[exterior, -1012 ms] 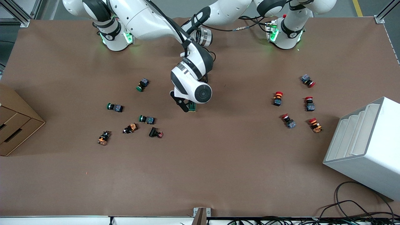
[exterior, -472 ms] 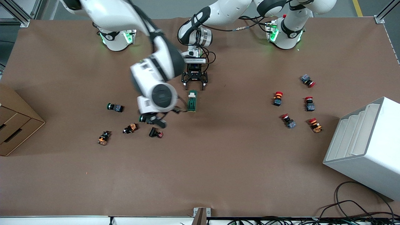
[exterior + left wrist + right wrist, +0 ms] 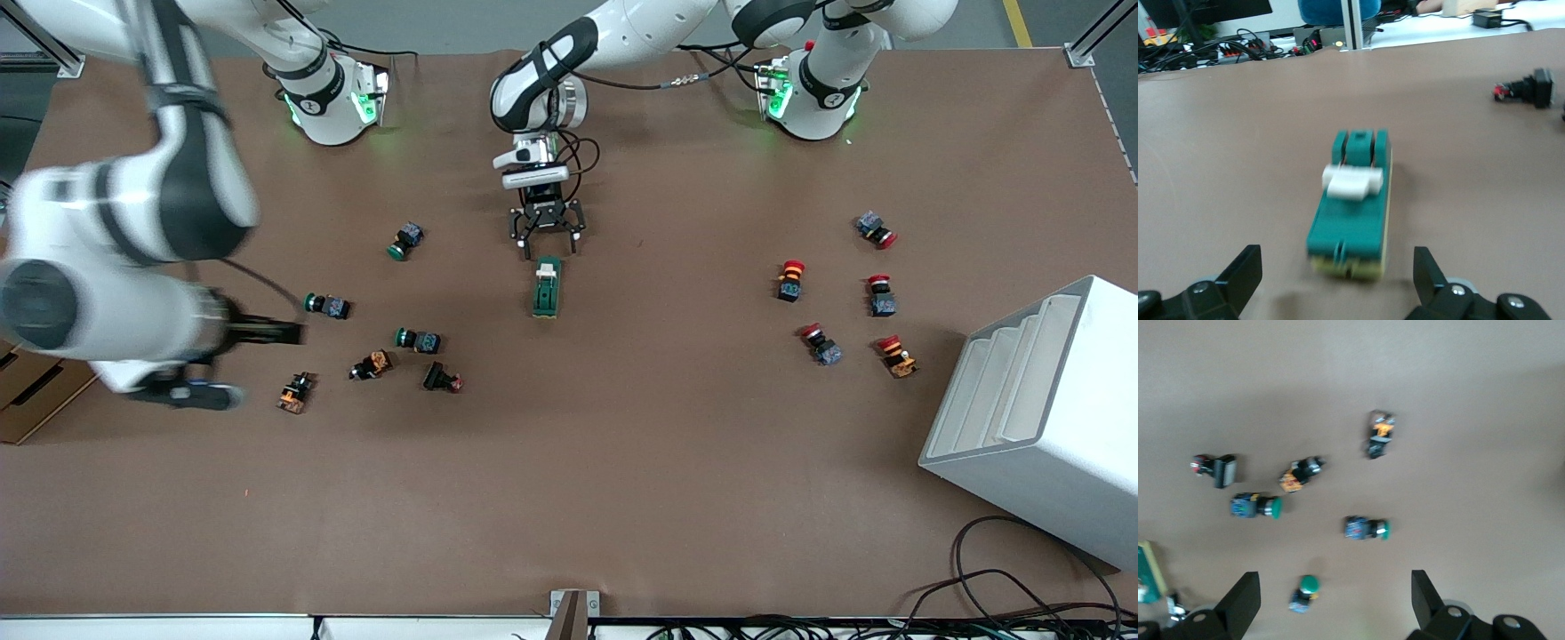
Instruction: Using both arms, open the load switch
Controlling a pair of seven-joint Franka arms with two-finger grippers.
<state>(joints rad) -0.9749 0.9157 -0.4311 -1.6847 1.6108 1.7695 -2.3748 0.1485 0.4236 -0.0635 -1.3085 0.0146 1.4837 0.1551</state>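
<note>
Load switch (image 3: 546, 287) lies flat mid-table, long axis running toward the front camera, white handle piece (image 3: 1353, 181) at the end farther from that camera. Nothing touches it.

Left gripper (image 3: 545, 233) sits just off the handle end, fingers spread wide, empty; in its wrist view both fingertips (image 3: 1245, 267) flank the near end of the block without contact. Judgement: line up on the body's centre, come down square, close across the narrow width so the block cannot twist.

Right gripper (image 3: 267, 332) is up over the green-capped push buttons (image 3: 418, 339) toward the right arm's end of the table, fingers apart, holding nothing, well apart from the switch. Judgement: one arm should pin the body while the other works the handle; pulling it unbraced would likely drag the block.
</note>
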